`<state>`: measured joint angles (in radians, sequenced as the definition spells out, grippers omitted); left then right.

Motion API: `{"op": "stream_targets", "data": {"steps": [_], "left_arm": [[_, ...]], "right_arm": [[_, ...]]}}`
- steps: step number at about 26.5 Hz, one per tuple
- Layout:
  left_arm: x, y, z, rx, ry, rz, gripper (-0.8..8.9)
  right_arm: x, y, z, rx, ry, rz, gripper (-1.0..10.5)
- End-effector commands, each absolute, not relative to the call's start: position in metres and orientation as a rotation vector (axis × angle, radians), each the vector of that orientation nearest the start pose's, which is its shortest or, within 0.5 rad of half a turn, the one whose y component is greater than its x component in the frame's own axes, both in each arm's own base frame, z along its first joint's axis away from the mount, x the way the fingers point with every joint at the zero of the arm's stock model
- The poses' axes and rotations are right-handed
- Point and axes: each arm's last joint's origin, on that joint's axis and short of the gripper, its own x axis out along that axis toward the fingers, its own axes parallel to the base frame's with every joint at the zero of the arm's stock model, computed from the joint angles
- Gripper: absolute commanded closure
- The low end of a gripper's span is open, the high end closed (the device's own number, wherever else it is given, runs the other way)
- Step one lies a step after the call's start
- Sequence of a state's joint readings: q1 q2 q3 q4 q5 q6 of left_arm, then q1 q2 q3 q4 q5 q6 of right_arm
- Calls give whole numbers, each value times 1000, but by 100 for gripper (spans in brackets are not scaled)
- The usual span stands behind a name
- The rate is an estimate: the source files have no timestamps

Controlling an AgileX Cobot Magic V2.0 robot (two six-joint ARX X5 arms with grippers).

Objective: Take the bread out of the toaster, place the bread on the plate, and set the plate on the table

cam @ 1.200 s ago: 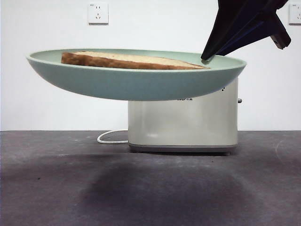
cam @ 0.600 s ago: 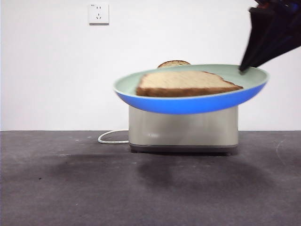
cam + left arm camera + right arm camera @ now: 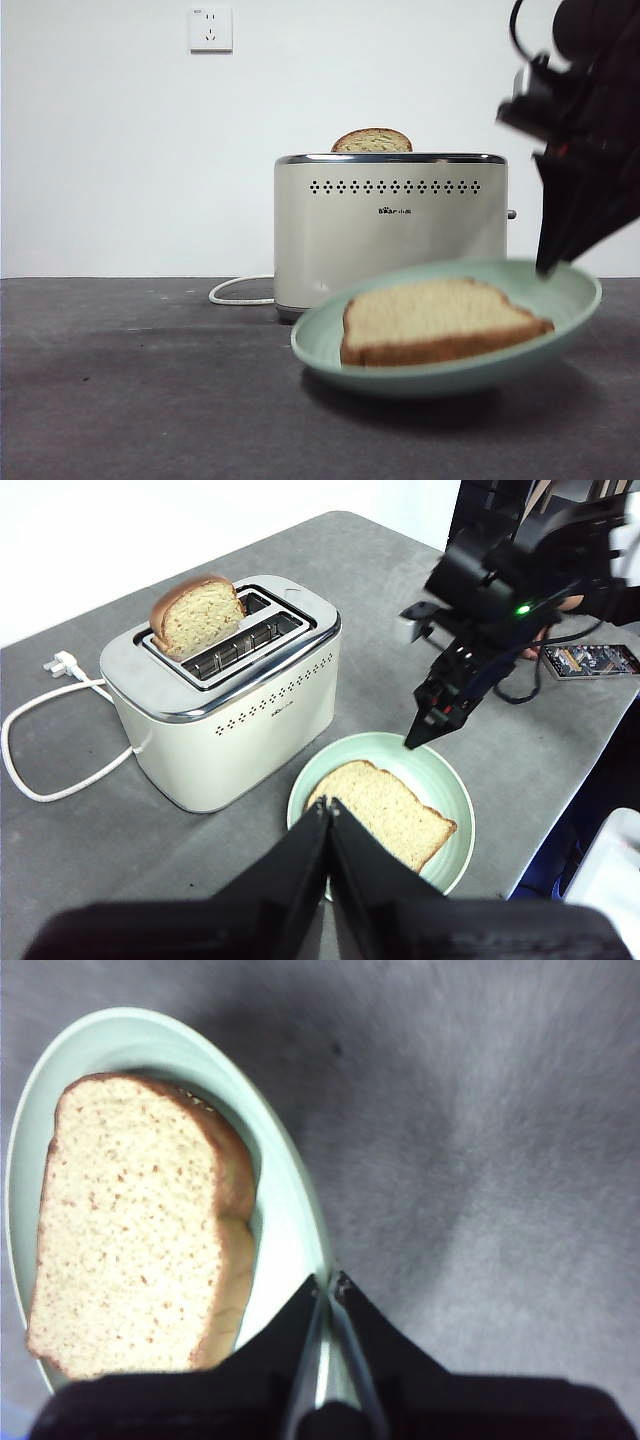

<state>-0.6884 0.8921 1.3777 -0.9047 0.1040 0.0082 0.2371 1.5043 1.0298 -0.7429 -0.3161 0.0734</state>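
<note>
Beside the right tool (image 3: pixel 329 1290), apparently pinching the plate (image 3: pixel 290 1230), lies the bread (image 3: pixel 140 1225).

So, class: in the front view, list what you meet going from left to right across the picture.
Wall socket → white cord → toaster → right claw, gripping the plate rim. The plate with the bread overlaps the toaster, so they are left out.

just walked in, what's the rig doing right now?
The right pincer is clamped on the rim of the mint plate, holding it low over the table in front of the toaster, one side tilted up. The bread lies flat on the plate. A second slice sits in a toaster slot. The left pincer is shut, holds nothing, and hangs above the plate's near edge.
</note>
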Motion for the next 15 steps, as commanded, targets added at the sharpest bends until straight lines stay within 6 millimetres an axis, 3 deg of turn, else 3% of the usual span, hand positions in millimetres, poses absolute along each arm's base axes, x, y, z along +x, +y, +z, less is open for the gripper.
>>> {"op": "stream_targets", "data": {"steps": [1, 15], "left_arm": [[97, -86, 439, 150, 389, -794, 821], [96, -86, 437, 156, 409, -800, 821]], "right_arm": [[278, 74, 207, 121, 1273, 442, 959], [297, 71, 160, 118, 1397, 422, 959]]}}
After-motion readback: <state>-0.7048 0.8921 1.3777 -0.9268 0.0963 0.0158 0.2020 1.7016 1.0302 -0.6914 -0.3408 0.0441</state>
